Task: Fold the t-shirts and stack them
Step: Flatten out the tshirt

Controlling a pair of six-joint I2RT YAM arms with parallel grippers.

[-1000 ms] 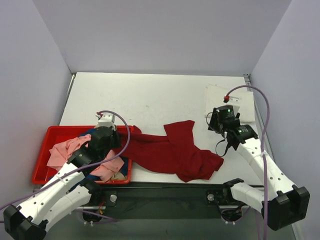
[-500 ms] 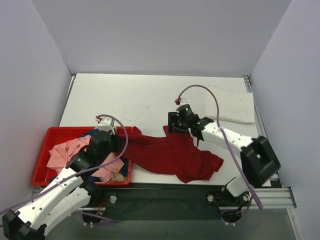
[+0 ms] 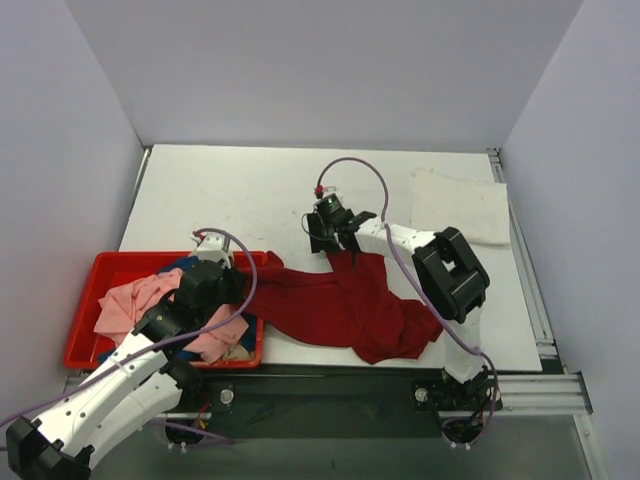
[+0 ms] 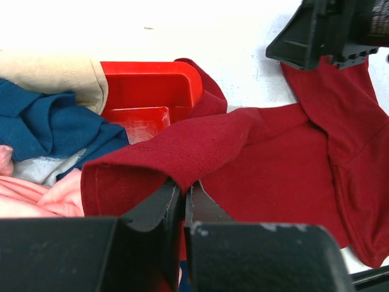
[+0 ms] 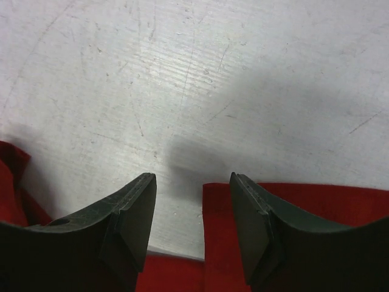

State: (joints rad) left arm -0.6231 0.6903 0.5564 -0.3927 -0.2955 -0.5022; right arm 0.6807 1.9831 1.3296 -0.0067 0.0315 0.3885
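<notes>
A dark red t-shirt (image 3: 340,300) lies crumpled from the bin's right end out over the table. My left gripper (image 3: 238,283) is shut on a fold of the dark red t-shirt (image 4: 243,152) at the bin's corner; the jaws (image 4: 182,191) pinch the cloth. My right gripper (image 3: 320,240) hovers open over the shirt's far corner (image 5: 216,237), cloth showing between its fingers (image 5: 191,182). A folded white t-shirt (image 3: 460,205) lies at the back right. Pink (image 3: 135,300), blue (image 4: 48,125) and beige (image 4: 55,70) t-shirts fill the bin.
The red plastic bin (image 3: 85,310) sits at the front left, its corner (image 4: 152,82) just ahead of my left gripper. The right arm's elbow (image 3: 450,270) stands over the shirt's right side. Bare white table (image 3: 250,190) stretches behind the shirt.
My right arm has swung left from beside the white t-shirt across the table to the red shirt's far corner. The left gripper has kept its hold and place.
</notes>
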